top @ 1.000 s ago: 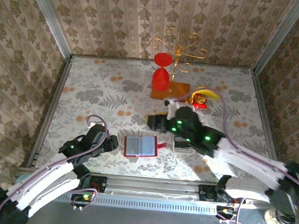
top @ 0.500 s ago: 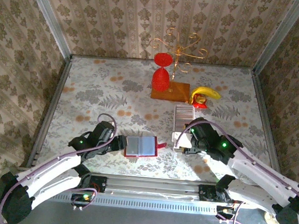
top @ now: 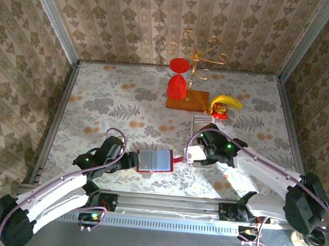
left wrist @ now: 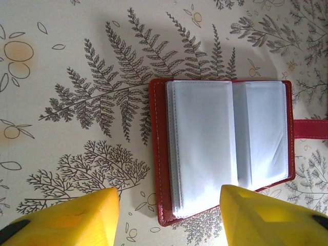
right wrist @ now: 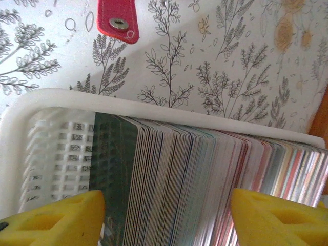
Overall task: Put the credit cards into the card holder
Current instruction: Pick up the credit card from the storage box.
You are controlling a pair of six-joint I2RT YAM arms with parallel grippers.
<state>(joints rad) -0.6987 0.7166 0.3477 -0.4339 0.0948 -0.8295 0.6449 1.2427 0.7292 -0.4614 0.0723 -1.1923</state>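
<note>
top external, against a second ago: same patterned table [top: 98, 94], same spot near the front edge for the open red card holder [top: 155, 160]. finds the right arm [top: 264, 172] drawn back from behind the holder, the right gripper [top: 196, 154] now low over the near end of the credit cards [top: 202, 124]. finds the left gripper [top: 128, 159] brought up to the holder's left edge.

right wrist: jaws wide, nothing held, yellow fingertips [right wrist: 51, 218] either side of the upright cards in their white tray [right wrist: 154, 105], clasp tab [right wrist: 119, 20] just beyond the rim.

left wrist: jaws parted and empty, straddling the holder's near edge, contact unclear; clear sleeves bare.

points, most likely, to steadying the holder and pinching a first card; none across yet.
</note>
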